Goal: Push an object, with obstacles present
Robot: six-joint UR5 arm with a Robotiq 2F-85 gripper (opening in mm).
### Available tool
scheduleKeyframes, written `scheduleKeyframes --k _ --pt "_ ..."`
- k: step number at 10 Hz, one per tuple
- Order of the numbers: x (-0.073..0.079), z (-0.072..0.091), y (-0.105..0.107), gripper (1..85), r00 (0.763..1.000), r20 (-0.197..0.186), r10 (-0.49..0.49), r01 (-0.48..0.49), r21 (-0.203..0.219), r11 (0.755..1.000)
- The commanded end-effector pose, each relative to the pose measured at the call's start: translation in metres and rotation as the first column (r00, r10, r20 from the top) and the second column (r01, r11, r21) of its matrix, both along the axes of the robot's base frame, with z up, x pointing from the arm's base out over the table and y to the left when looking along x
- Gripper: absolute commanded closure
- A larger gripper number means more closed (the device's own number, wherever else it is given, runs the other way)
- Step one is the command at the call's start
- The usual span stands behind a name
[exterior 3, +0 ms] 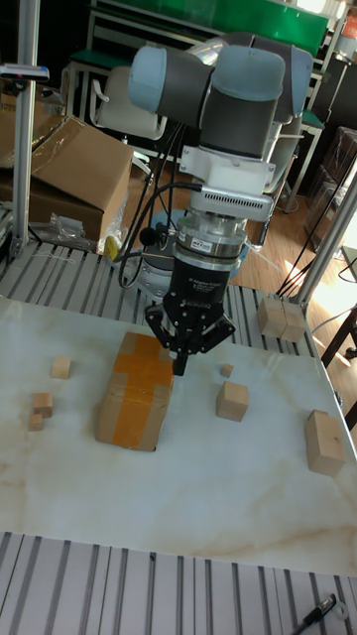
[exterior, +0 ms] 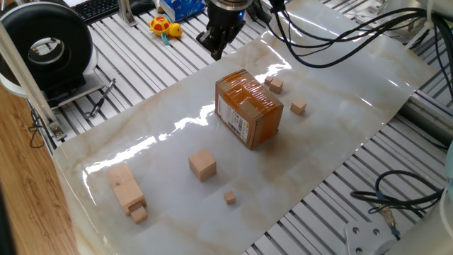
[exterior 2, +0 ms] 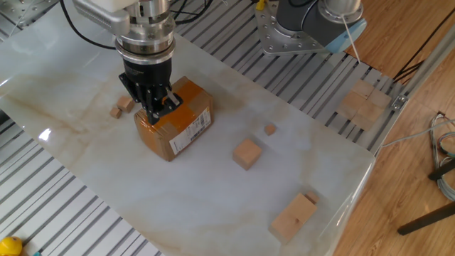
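Bench [exterior: 340,134] top is a glossy marble-pattern sheet laid over ribbed aluminium slats; strong glare streaks across it; slats show bare along the edges. Gripper [exterior: 214,48] [exterior 2: 155,112] [exterior 3: 180,365] hangs above the sheet by the cardboard box [exterior: 248,108] [exterior 2: 173,117] [exterior 3: 136,390]; fingers look drawn together with nothing between them. Box sits mid-sheet, orange tape on top, white barcode label on one side. Two small cubes lie just beyond the box; the object [exterior: 299,107] [exterior 2: 116,112] [exterior 3: 61,367] stands clear of the box, its twin, the other small cube [exterior: 274,84] [exterior 2: 126,104], sits nearer the box corner; in the tall fixed view two small blocks [exterior 3: 40,407] lie touching near the left edge. Larger cube [exterior: 202,164] [exterior 2: 247,153] [exterior 3: 232,400] sits mid-sheet, well apart from the box; tiniest cube [exterior: 230,197] [exterior 2: 270,129] [exterior 3: 227,370] near it. Stacked wood blocks [exterior: 127,192] [exterior 2: 293,217] [exterior 3: 324,441] sit at a sheet corner. Off the sheet: black round fan [exterior: 48,48], keyboard [exterior: 95,8], yellow toy [exterior: 165,28], loose black cables [exterior: 396,195], wood floor [exterior 2: 419,163]; behind, a big carton [exterior 3: 74,174] and green panel [exterior 3: 238,22].
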State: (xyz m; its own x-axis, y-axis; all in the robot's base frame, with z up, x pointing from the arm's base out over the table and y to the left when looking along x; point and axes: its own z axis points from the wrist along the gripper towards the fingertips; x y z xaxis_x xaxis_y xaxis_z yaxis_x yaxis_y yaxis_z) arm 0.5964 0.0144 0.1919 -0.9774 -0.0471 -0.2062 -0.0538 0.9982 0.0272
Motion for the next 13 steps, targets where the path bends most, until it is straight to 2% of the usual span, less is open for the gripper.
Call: scheduleKeyframes --k 1,4,5,6,7,9,10,11,12,13 --pt "-0.001 0.000 -0.013 84.3 1.000 0.002 0.025 -0.025 -0.012 1.000" --pt "-0.016 -0.015 -0.054 84.3 0.996 0.013 0.090 -0.089 -0.064 0.994" --pt "-0.018 -0.018 -0.048 84.3 0.996 0.018 0.082 -0.081 -0.028 0.996" --pt "-0.013 -0.016 -0.038 84.3 0.998 0.038 0.043 -0.043 0.019 0.999" --pt "-0.012 -0.016 -0.046 84.3 0.999 0.038 0.029 -0.028 -0.008 1.000" --pt "-0.025 -0.018 -0.047 84.3 0.999 -0.018 -0.045 0.045 -0.027 0.999" --pt "-0.037 -0.019 -0.057 84.3 0.997 -0.068 -0.038 0.035 -0.055 0.998" --pt "-0.042 -0.021 -0.085 84.3 0.996 -0.084 0.002 -0.010 -0.095 0.995" --pt "-0.039 -0.020 -0.120 84.3 0.993 -0.086 0.075 -0.086 -0.121 0.989" --pt "-0.037 -0.025 -0.142 84.3 0.992 -0.058 0.114 -0.122 -0.145 0.982"
